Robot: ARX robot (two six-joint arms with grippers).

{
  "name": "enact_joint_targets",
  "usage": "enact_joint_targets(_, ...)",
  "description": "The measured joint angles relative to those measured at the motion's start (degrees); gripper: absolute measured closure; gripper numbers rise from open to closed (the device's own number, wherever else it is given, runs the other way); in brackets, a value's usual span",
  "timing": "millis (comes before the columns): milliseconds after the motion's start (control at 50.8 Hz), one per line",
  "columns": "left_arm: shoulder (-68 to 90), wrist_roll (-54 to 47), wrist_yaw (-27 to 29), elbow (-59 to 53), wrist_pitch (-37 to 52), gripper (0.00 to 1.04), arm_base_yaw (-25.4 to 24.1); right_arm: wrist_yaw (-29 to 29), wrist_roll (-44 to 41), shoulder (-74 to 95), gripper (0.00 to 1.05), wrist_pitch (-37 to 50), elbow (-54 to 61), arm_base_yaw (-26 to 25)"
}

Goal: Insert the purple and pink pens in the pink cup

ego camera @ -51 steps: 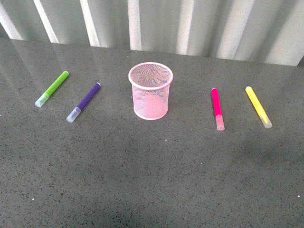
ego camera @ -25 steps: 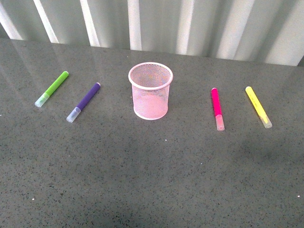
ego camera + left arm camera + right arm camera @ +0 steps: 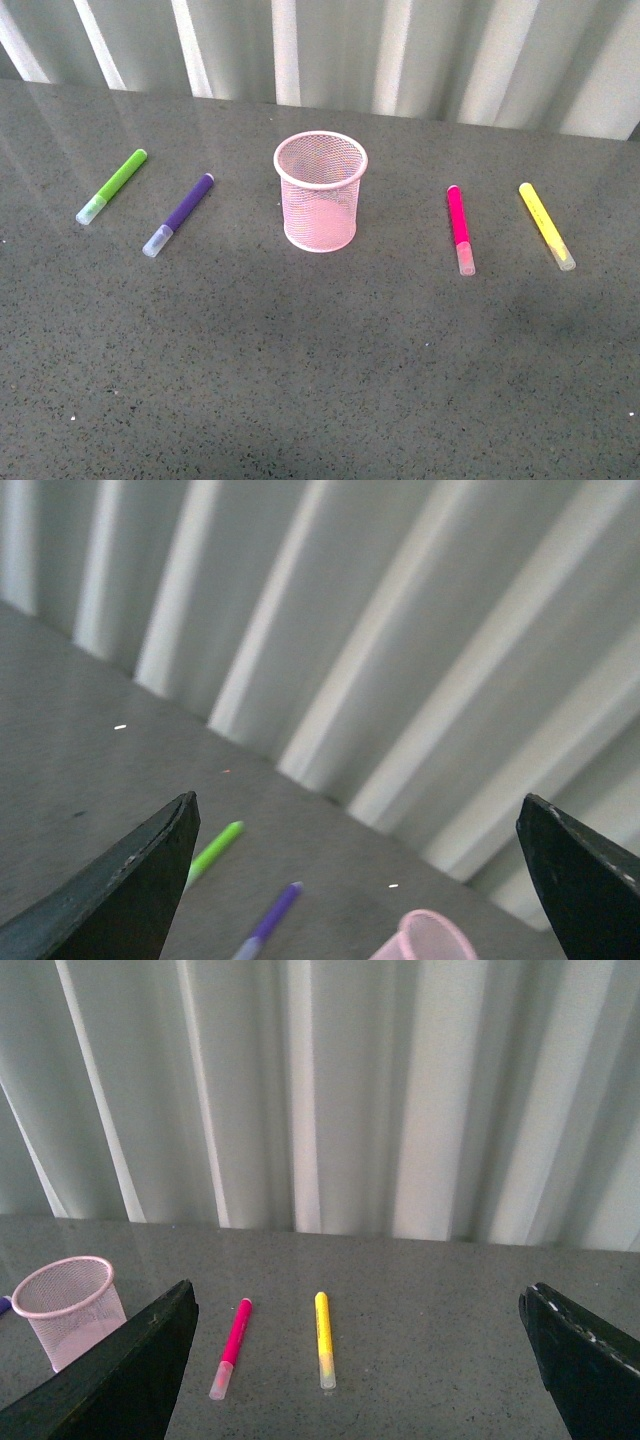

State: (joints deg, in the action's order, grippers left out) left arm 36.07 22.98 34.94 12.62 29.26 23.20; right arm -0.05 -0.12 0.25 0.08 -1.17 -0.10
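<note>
**Inspector:** Front view first.

**Recorder:** Found pink cup (image 3: 320, 215) upright at mid-counter (image 3: 320, 380); could not read its inside through the mesh. Logged purple pen (image 3: 180, 214) lying flat to the cup's left and pink pen (image 3: 459, 228) flat to its right. Both well apart from the cup, clear caps toward the camera. Noted green marker (image 3: 112, 185) beyond the purple pen and yellow marker (image 3: 546, 225) beyond the pink one.

**Inspector:** Left wrist view?

**Recorder:** Blurred. Recorded left gripper (image 3: 357, 802) spread wide, clamping nothing, with only two dark fingers (image 3: 130, 890) in frame. Saw purple pen ahead on the counter, between the fingers, not touching, its near end cropped. Saw only part of the cup's rim, the rest cut off.

**Inspector:** Right wrist view?

**Recorder:** Sharp. Recorded right gripper (image 3: 357, 1288) likewise spread wide, empty. Placed pink pen ahead on the counter, just beside one finger in the picture, no contact. Found cup partly hidden behind that same finger. Spotted a purple sliver at the frame edge by the cup, too small to confirm.
</note>
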Motion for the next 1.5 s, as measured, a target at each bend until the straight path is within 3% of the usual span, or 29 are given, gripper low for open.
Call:
enact_joint_targets(79,15.21,-0.57,-0.98,9.03,5.84,0.07,2.1,0.0,0.0,0.0,0.07,0.0,0.0,0.0)
enact_joint_targets(138,29.31,-0.46,-4.87,19.3,3.5,0.07,2.43,0.13,0.0,-0.02,0.07,0.0,0.0,0.0)
enact_joint_targets(276,57.07,-1.84,-12.94,42.1,-12.79,0.07,2.62,0.02,0.0,0.0,0.07,0.0,0.0,0.0)
enact_joint_targets(413,74.66,-3.63,-11.02,59.58,-28.79,0.07,1.68,0.04,0.0,0.0,0.07,0.0,0.0,0.0)
enact_joint_targets(531,84.48,-4.46,-10.56,69.59,-34.67,0.07,-0.13,0.04,0.0,-0.02,0.07,0.0,0.0,0.0)
enact_joint_targets(827,88.13,-3.76,-15.1,75.43,-35.78,0.07,-5.64,0.04,0.0,-0.02,0.07,0.0,0.0,0.0)
enact_joint_targets(1102,89.59,-11.13,-15.47,73.92,-36.0,0.07,-11.06,0.02,-0.02,-0.02,0.07,0.0,0.0,0.0)
enact_joint_targets(1496,96.21,-13.92,-16.68,75.49,-38.4,0.07,-12.15,0.02,-0.02,-0.02,0.07,0.0,0.0,0.0)
